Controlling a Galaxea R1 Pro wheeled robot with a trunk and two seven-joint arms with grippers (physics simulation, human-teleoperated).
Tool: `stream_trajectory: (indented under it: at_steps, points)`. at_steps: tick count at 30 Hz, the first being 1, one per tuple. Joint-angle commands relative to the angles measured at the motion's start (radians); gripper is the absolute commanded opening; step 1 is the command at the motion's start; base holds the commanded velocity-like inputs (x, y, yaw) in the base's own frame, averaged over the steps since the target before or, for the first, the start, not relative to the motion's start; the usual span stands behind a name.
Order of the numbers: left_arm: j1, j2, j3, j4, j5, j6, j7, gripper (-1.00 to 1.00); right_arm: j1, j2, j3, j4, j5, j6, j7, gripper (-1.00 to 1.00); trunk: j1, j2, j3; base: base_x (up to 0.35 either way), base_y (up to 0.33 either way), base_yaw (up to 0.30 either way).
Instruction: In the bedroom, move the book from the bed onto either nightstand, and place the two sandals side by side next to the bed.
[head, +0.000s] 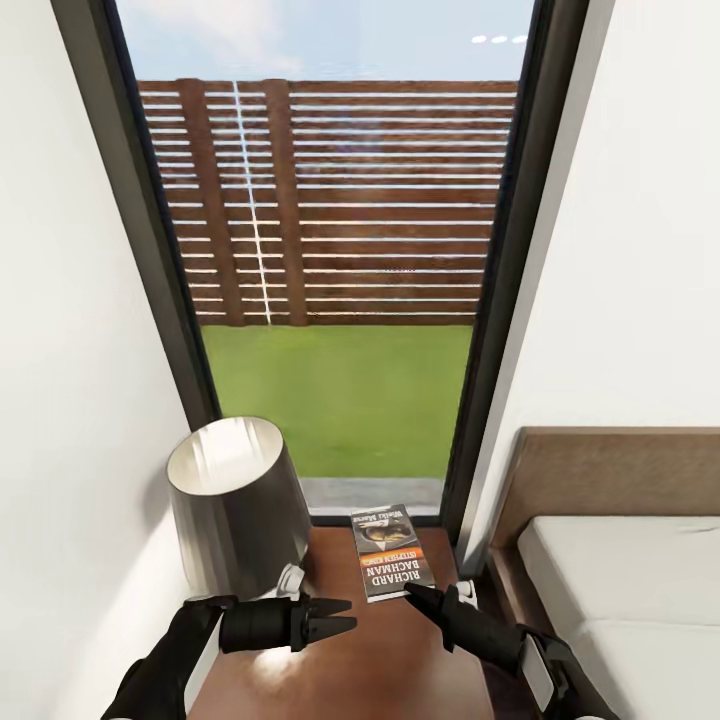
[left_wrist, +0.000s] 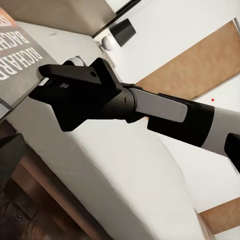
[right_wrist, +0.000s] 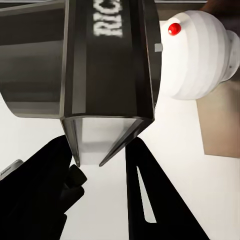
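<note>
Head view: book (head: 392, 552) at right pincer (head: 418, 596) tips

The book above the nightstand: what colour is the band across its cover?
Orange, with white lettering below it; the book shows best in the head view.

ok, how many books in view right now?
1. The book is held above the nightstand, next to the lamp and in front of the window, with the right gripper at its near edge. Others may be out of frame.
</note>
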Motion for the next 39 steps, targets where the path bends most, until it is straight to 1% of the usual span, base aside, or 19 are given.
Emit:
stream_trajectory:
  at_steps: [1, 39]
  points:
    - [-0.001, -0.001, 0.002, 0.0, -0.002, 0.011, -0.004, 1.0, -0.001, 0.001, -0.005, -0.001, -0.001, 0.009, 0.002, -1.0, 0.004, -0.008, -0.004, 0.0, 0.0, 0.0]
    - [-0.001, -0.001, 0.002, 0.0, -0.002, 0.01, -0.004, 1.0, -0.001, 0.001, -0.005, 0.0, -0.001, 0.01, 0.002, -1.0, 0.15, -0.274, -0.123, 0.0, 0.0, 0.0]
